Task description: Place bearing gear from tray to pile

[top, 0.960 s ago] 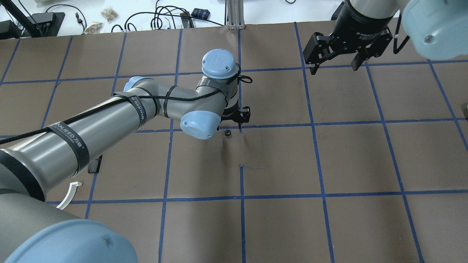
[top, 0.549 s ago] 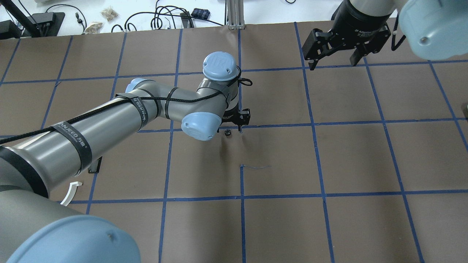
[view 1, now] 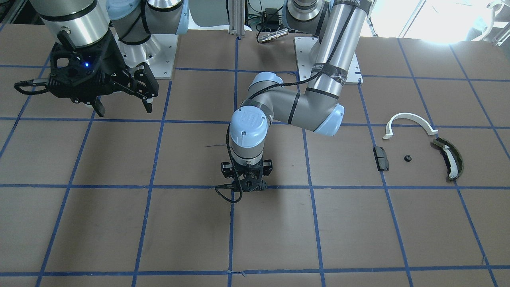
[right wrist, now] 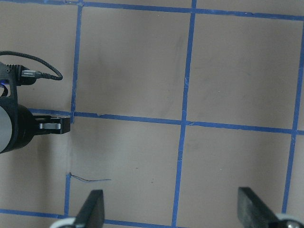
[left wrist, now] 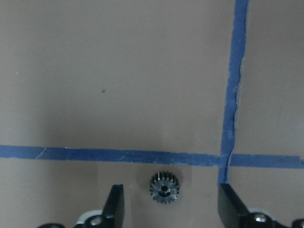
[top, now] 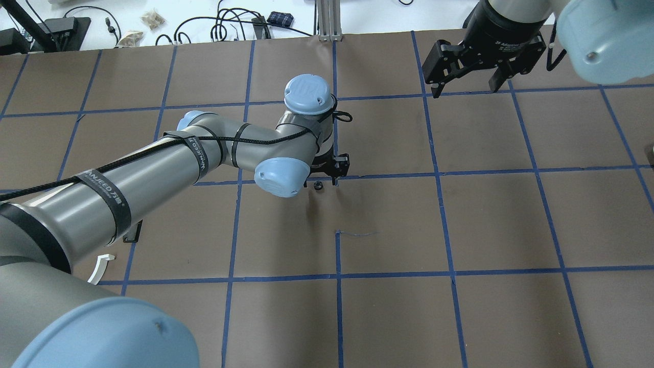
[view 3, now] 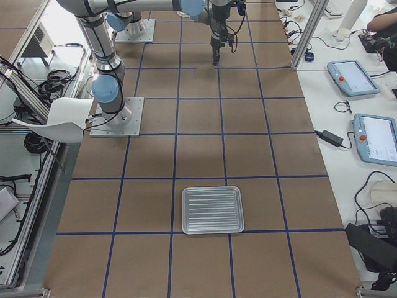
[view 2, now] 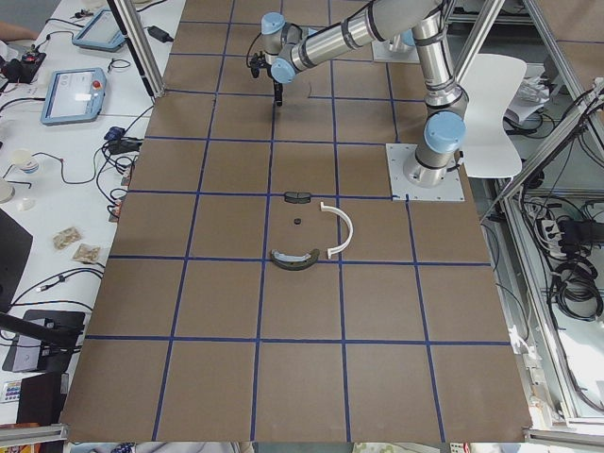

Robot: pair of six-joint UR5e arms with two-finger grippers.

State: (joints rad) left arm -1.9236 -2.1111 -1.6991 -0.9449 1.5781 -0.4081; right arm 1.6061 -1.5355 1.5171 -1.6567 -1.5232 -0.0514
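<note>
The bearing gear (left wrist: 164, 189), small, black and toothed, lies on the brown paper beside a blue tape crossing; it also shows in the overhead view (top: 318, 185). My left gripper (left wrist: 172, 209) is open, with one finger on each side of the gear and not touching it; it hangs low over the table (view 1: 248, 187). The pile lies apart at the left end: a white half-ring (view 1: 410, 123), a black block (view 1: 380, 158), an olive curved piece (view 1: 450, 157) and a tiny black part (view 1: 407, 158). The tray (view 3: 212, 210) is a ridged silver one. My right gripper (top: 464, 92) is open and empty.
The table is brown paper with a blue tape grid (top: 438, 175). Cables and small boxes (top: 225, 25) lie past the far edge. The left arm's forearm (top: 153, 168) hides most of the pile in the overhead view.
The right gripper has stayed put near the far edge. The left wrist has shifted slightly over the gear. The gear has not moved.
</note>
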